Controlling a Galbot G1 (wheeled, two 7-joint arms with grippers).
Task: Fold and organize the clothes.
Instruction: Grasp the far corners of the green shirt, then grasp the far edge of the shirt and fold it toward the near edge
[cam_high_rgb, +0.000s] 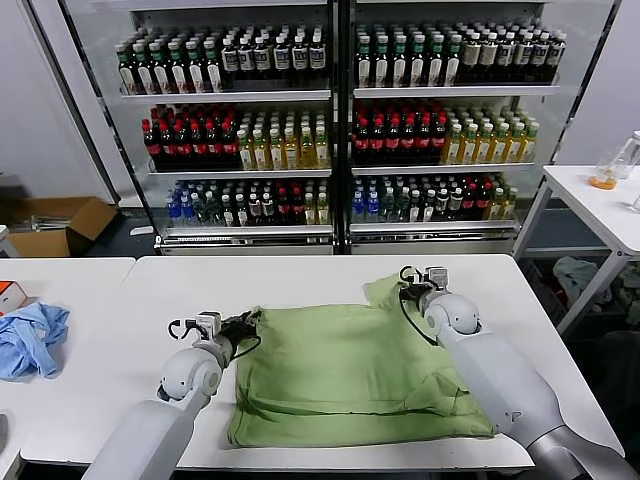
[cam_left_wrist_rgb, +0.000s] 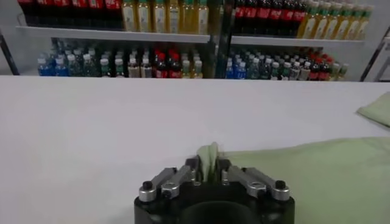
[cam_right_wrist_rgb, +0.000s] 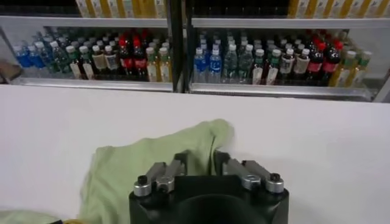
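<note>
The light green shirt (cam_high_rgb: 350, 370) lies spread on the white table (cam_high_rgb: 200, 280), plain side up, so collar, buttons and print are hidden. My left gripper (cam_high_rgb: 240, 326) is shut on a pinch of its left edge, with green cloth standing up between the fingers in the left wrist view (cam_left_wrist_rgb: 208, 159). My right gripper (cam_high_rgb: 408, 290) is shut on the far right part of the shirt, near the sleeve (cam_high_rgb: 385, 290). The cloth runs between its fingers in the right wrist view (cam_right_wrist_rgb: 198, 159).
A crumpled light blue garment (cam_high_rgb: 30, 338) lies on the neighbouring table at left, beside an orange-and-white box (cam_high_rgb: 8, 295). Bottle-filled coolers (cam_high_rgb: 340, 120) stand behind the table. Another white table (cam_high_rgb: 600, 205) is at right. A cardboard box (cam_high_rgb: 55, 225) sits on the floor.
</note>
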